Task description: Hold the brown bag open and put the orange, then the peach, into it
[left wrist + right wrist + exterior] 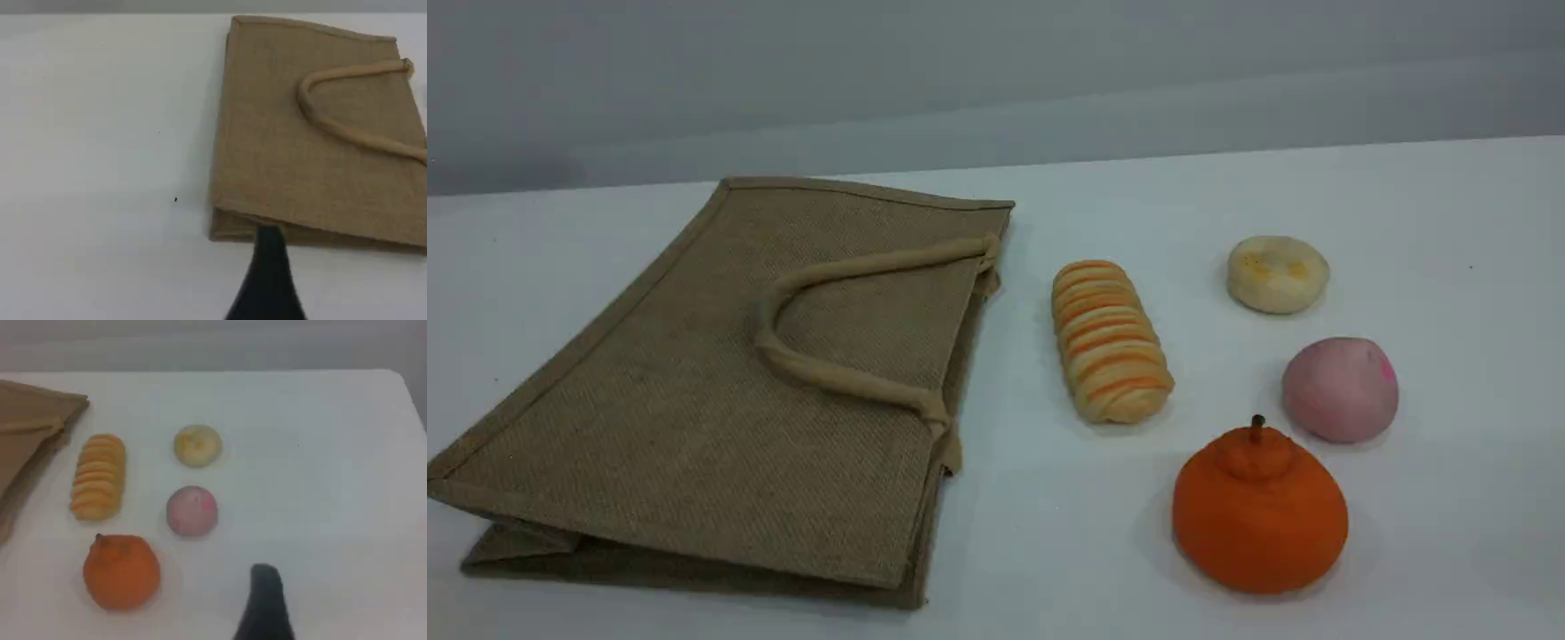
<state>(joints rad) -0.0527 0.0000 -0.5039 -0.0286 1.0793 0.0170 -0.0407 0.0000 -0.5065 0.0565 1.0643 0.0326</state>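
White table (1405, 222), grey wall (996, 71) behind. Brown bag (694, 400) at left, flat on side, handle (845, 378) lying on top, mouth toward striped loaf (1110, 340); interior hidden. Orange (1258, 516) front right, peach (1338, 389) just behind, yellow cake (1278, 274) farther back. Grippers seen in wrist views only: left gripper (270, 267) by bag's near edge, right gripper (265, 600) right of orange. Both spread wide, holding nothing.

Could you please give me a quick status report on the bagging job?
Left gripper and right gripper open, empty. Brown bag lying flat, closed. Orange and peach on table, untouched. Bread loaf between bag and fruit.
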